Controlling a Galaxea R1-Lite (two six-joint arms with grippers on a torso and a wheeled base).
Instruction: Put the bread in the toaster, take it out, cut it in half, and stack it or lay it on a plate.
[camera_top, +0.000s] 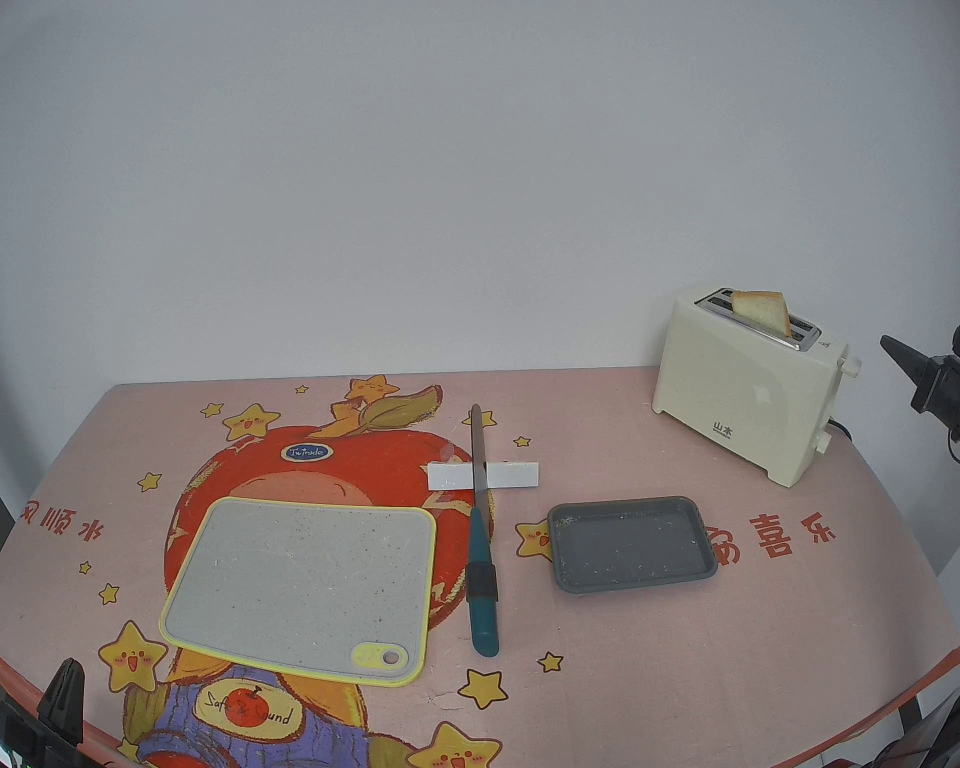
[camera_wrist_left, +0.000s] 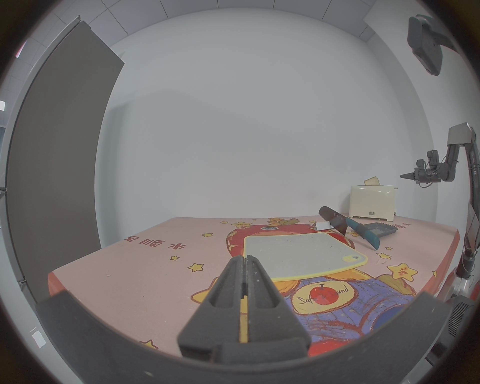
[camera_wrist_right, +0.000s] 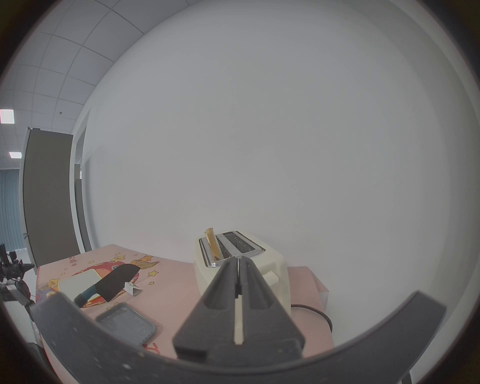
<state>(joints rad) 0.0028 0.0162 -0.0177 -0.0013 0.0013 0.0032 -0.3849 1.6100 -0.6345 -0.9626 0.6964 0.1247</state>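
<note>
At the counter's near left corner the left gripper hangs just above the edge, its fingers pressed together with only a thin slit between them and nothing held. Just past it lies a grey board with a yellow rim, flat on the apple picture of the cloth, its hanging hole at the near right corner. Right of the board, close beside it but apart, lies the knife, teal handle toward the near edge and dark blade pointing away. The blade crosses a small white rest that props it up off the cloth. Right of the knife, about level with its handle, sits a dark grey oblong plate with light crumbs in it. Farther back on the right stands the cream toaster, turned at an angle, well apart from the plate. The bread stands in one of its two slots, its browned top sticking up above the metal rim. The right gripper hovers off the toaster's right side, about level with its top, not touching it, pointing at it. Its fingers are also pressed together and hold nothing. A plain white wall rises behind the counter
</note>
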